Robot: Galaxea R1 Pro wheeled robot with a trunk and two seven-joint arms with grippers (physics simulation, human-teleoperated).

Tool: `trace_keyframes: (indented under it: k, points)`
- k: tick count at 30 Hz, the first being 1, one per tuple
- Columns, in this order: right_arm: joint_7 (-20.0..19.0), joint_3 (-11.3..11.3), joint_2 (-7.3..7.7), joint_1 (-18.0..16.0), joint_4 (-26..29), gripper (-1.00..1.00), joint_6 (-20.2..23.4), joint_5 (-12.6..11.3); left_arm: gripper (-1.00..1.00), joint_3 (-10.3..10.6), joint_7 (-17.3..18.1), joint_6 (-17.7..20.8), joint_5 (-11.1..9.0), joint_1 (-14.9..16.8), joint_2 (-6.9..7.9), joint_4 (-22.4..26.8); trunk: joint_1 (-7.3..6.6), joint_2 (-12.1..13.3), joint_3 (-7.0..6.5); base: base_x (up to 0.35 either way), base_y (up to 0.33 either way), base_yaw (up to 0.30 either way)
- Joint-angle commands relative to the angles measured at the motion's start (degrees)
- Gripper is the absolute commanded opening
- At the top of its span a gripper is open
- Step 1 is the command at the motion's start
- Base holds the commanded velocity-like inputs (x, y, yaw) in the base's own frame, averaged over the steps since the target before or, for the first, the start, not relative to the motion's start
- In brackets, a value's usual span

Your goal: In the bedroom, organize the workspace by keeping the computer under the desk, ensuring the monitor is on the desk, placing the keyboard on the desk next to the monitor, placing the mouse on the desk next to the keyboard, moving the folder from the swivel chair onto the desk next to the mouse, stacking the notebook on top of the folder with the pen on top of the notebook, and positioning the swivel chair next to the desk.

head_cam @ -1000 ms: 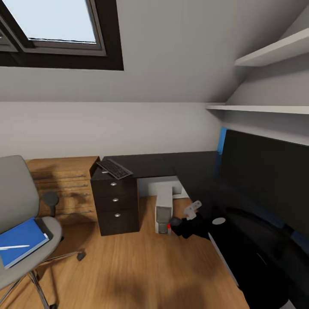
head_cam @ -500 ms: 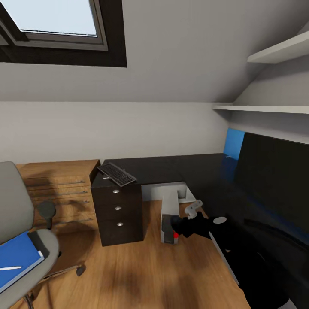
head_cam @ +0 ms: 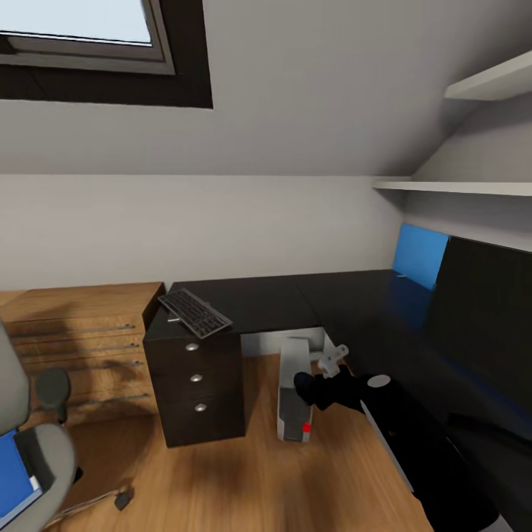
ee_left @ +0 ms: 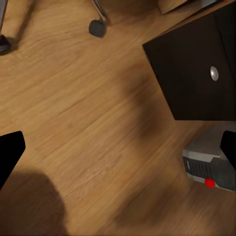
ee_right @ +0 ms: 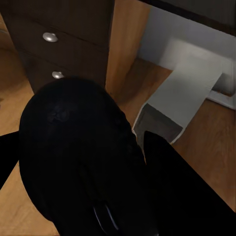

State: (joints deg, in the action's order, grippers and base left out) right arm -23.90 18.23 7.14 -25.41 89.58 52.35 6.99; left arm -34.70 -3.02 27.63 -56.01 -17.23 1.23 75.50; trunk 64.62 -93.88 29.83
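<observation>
My right gripper point(head_cam: 307, 388) is shut on the black mouse point(ee_right: 83, 157), held low over the floor in front of the grey computer tower point(head_cam: 294, 399), which stands under the dark desk point(head_cam: 295, 292). The keyboard point(head_cam: 194, 312) lies askew on the desk's left end, above the drawers. Along the right side stands the black monitor point(head_cam: 480, 310) with a blue strip at its far edge. At the picture's left edge are the swivel chair point(head_cam: 37, 451) and a corner of the blue folder point(head_cam: 13, 484) on its seat. My left gripper point(ee_left: 118, 152) hangs open over bare floor.
The desk's dark drawer unit point(head_cam: 196, 384) stands left of the tower, with a wooden dresser point(head_cam: 81, 347) beyond it against the wall. White shelves point(head_cam: 458, 186) run above the monitor. A chair caster point(ee_left: 97, 28) rests on the wooden floor point(head_cam: 244, 480).
The camera has moved in, so the chair and folder have slid to the left edge. My right gripper still holds the mouse in front of the tower.
</observation>
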Motion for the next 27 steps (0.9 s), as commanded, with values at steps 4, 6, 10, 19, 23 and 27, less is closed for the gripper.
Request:
trace_keyframes:
  k: [4, 6, 10, 19, 23, 27]
  points:
    - [-0.3, 0.1, 0.29, 0.2, 0.0, -1.0, -1.5, 0.5, 1.0, 0.0, -0.3, 0.2, -0.6, 0.0, -0.02, 0.1, 0.04, 0.0, 0.05, 0.342, 0.0, 0.0]
    - [-0.4, 0.1, 0.37, 0.2, 0.0, -1.0, -1.7, 0.4, 1.0, 0.0, -0.3, 0.2, -0.6, 0.0, -0.01, 0.1, 0.04, 0.0, 0.05, 0.342, 0.0, 0.0]
    - [-0.4, 0.0, 1.62, 0.4, -0.1, -1.0, -2.8, 0.5, 1.0, 0.0, -0.3, 0.2, -0.6, 0.0, 0.0, 0.1, 0.04, 0.0, 0.05, 0.342, 0.0, 0.0]
    - [0.0, -0.6, 4.98, 0.5, 1.5, -1.0, -7.6, 0.6, 1.0, -0.1, -0.3, 0.2, -0.5, 0.0, 0.0, 0.1, 0.04, 0.0, 0.05, 0.342, 0.0, 0.0]
    - [-0.2, -0.3, 5.35, 0.5, 2.5, -1.0, -10.5, 0.6, 1.0, 0.0, -0.3, 0.2, -0.5, 0.1, 0.0, 0.1, 0.04, 0.0, 0.05, 0.342, 0.0, 0.0]
    - [-0.8, 0.6, 7.78, 0.5, 2.8, -1.0, -15.4, 3.5, 1.0, 0.0, -0.3, 0.2, -0.5, 0.2, 0.0, 0.1, 0.04, 0.0, 0.05, 0.342, 0.0, 0.0]
